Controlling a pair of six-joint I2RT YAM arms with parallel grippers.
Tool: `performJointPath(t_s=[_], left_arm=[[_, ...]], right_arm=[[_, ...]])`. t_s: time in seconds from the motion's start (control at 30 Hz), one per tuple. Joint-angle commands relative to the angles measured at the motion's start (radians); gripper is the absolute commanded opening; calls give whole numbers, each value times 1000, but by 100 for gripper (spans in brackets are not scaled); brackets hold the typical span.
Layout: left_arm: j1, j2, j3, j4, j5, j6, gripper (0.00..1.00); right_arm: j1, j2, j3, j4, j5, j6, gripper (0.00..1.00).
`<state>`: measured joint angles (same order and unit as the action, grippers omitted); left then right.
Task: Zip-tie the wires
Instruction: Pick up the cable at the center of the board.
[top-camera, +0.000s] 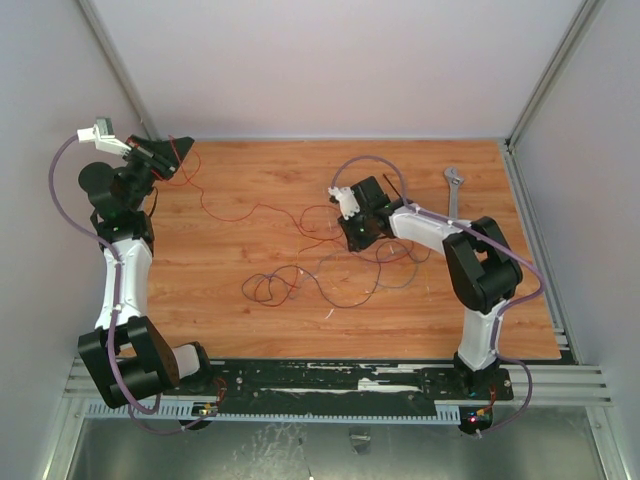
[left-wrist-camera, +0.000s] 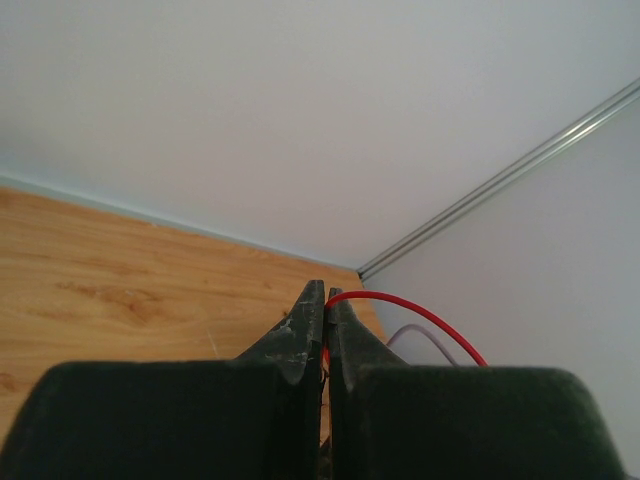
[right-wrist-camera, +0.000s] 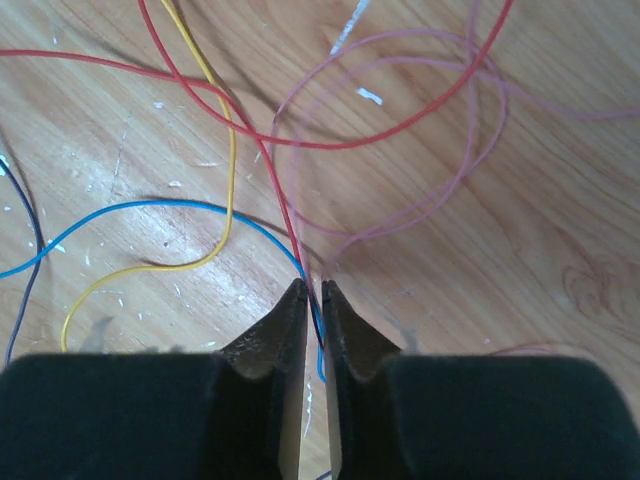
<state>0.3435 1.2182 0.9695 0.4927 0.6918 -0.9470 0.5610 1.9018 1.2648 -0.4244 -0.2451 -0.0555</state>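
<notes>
R gripper (right-wrist-camera: 312, 290) pinches blue+red wires (right-wrist-camera: 330, 146) at centre; L gripper (left-wrist-camera: 327, 300) clamps red strand far left. Bundle loose, zip tie not on yet, so early on

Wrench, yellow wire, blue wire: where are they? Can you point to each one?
wrench (top-camera: 454, 197), top view, middle of its silver handle.
yellow wire (right-wrist-camera: 233, 160), right wrist view, on its straight stretch.
blue wire (right-wrist-camera: 150, 203), right wrist view, top of its arch.

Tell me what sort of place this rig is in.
Probably a lab test cell: a wood-grain table boxed in by plain white walls, with a slotted metal rail along its near edge.
</notes>
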Motion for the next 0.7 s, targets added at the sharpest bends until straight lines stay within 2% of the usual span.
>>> performJointPath(t_s=[0.0,0.1,0.2,0.37,0.53,0.67], left_arm=[[-4,-21,3,23,14,11,0],[-3,-19,3,20,13,13,0],[-2,-20,-1,13,5,16,0],[6,-20,-6,13,6,16,0],[7,-22,-16,13,5,13,0],[10,-22,-24,7,1,15,0]], right_arm=[[5,-79,22,12,101,4,6],[0,-163,80,-21,184,12,0],[-14,-236,176,-61,245,7,1],[-59,-284,367,-149,263,-15,2],[-159,-297,559,-108,320,35,0],[-271,-321,649,29,288,122,0]])
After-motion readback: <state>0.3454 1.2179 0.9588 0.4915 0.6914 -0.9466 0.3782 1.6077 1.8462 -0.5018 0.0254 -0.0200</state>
